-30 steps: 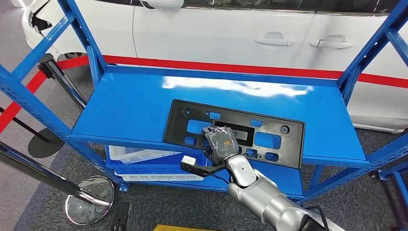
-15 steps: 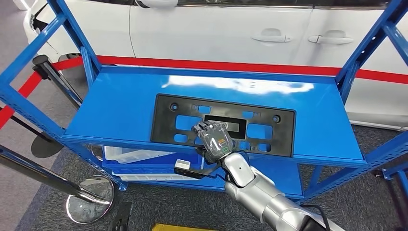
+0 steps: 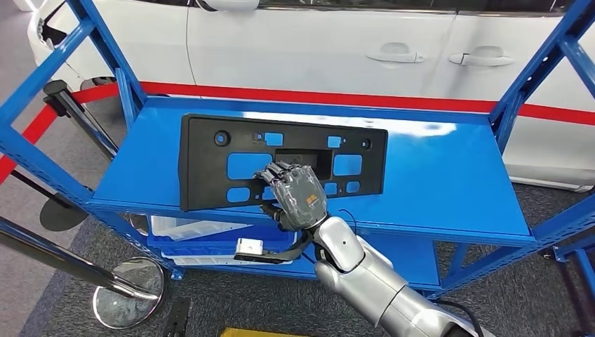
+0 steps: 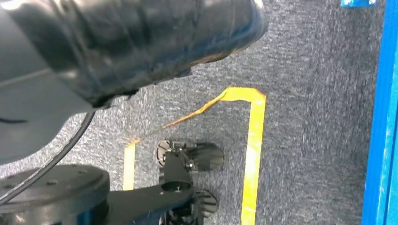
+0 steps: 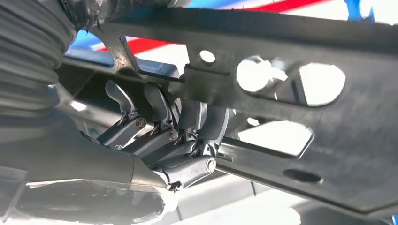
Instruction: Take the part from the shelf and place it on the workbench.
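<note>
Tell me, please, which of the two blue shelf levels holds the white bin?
The lower shelf level; the white bin sits there, under the upper shelf level, where the right hand lifts the black part.

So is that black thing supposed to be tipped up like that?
It looks odd but isn't broken: the black part is tilted above the blue shelf because the right hand holds its lower edge. Nothing looks spilled or damaged.

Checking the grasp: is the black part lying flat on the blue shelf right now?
No, the black part is tilted up off the blue shelf, gripped along its lower edge by the right hand.
</note>
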